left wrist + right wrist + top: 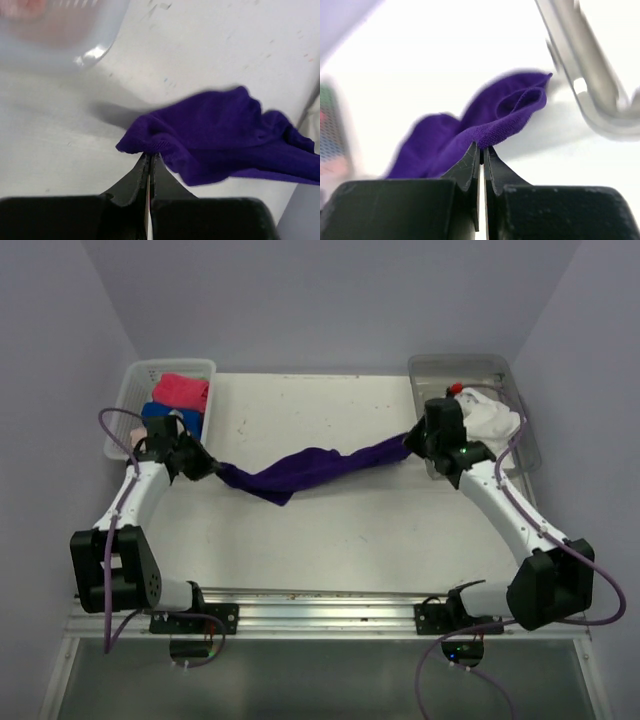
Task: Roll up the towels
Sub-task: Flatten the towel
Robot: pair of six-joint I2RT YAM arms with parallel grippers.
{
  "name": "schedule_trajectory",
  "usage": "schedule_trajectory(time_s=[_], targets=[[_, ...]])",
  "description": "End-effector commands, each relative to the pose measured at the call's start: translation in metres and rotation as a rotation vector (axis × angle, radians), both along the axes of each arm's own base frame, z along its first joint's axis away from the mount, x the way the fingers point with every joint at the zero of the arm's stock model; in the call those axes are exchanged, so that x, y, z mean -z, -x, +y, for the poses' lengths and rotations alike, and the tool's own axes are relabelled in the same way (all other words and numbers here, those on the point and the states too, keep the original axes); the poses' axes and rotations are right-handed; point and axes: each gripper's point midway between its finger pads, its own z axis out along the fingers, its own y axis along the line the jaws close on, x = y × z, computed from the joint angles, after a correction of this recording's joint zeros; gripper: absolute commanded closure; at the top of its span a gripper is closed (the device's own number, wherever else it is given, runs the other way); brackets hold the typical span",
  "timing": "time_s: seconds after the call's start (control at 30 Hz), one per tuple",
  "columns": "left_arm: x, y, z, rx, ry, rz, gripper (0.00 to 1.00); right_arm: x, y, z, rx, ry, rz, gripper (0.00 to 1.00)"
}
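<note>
Left gripper [150, 156]: pressed together on one end of the deep purple soft cloth towel [225, 135]; a small fold of its edge is pinched between the tips.
Right gripper [482, 148]: likewise closed; the opposite end of the same towel is nipped at a folded hem.
Towel position: slung between the two grippers across the far half of the white table [330, 560], sagging towards the near side in the middle, bunched rather than flat.
Step in hand: judged to be the spreading of the towel before any rolling.
Doing it well: the ends should be drawn apart evenly until the sag is taken out, then lowered together so that the cloth is laid flat; any bunching left in would be rolled in.
Left arm pose: reached to the far left, wrist turned rightward, just beside the white plastic lattice basket [125, 400] holding a hot pink towel [182, 390] and a blue towel [170, 418].
Right arm pose: extended to the far right, gripper turned leftward at the grey see-through plastic bin, where a white towel [490, 420] lies.
</note>
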Motion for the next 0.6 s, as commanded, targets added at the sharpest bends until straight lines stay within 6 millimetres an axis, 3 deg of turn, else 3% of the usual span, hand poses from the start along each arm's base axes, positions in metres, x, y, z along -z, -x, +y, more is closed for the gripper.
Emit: schedule_trajectory(time_s=[0.0,0.07,0.1,0.17,0.2,0.3,0.37,0.43,0.47,0.5,0.57], targets=[[-0.087,-0.06,0.005,-0.028,0.039,-0.236,1.0,-0.086,-0.038,-0.023,0.01,0.007,-0.156,1.0],[-0.111,-0.071,0.009,-0.037,0.054,-0.289,1.0,-0.114,-0.04,-0.026,-0.005,-0.016,-0.205,1.0],[-0.135,-0.074,0.01,-0.033,0.058,-0.354,1.0,-0.134,-0.041,-0.033,0.009,-0.026,-0.247,1.0],[-0.158,-0.075,0.017,-0.027,0.059,-0.42,1.0,-0.155,-0.032,-0.036,0.001,-0.041,-0.29,1.0],[-0.173,-0.071,0.018,-0.016,0.056,-0.457,1.0,-0.155,-0.028,-0.04,0.007,-0.04,-0.292,1.0],[-0.178,-0.057,0.028,-0.006,0.008,-0.476,1.0,-0.144,-0.005,-0.044,0.001,-0.039,-0.283,1.0],[-0.17,-0.048,0.031,-0.01,-0.018,-0.463,1.0,-0.129,0.008,-0.045,-0.01,-0.036,-0.255,1.0],[-0.147,-0.031,0.028,-0.012,-0.018,-0.423,1.0,-0.099,0.028,-0.048,-0.012,-0.027,-0.199,1.0],[-0.12,-0.02,0.026,-0.009,-0.013,-0.365,1.0,-0.087,0.038,-0.049,-0.018,-0.024,-0.17,1.0],[-0.112,-0.012,0.026,-0.01,-0.019,-0.349,1.0,-0.056,0.049,-0.05,-0.02,-0.018,-0.106,1.0],[-0.079,0.006,0.025,-0.016,-0.027,-0.266,1.0,-0.034,0.069,-0.052,-0.018,-0.02,-0.064,1.0]])
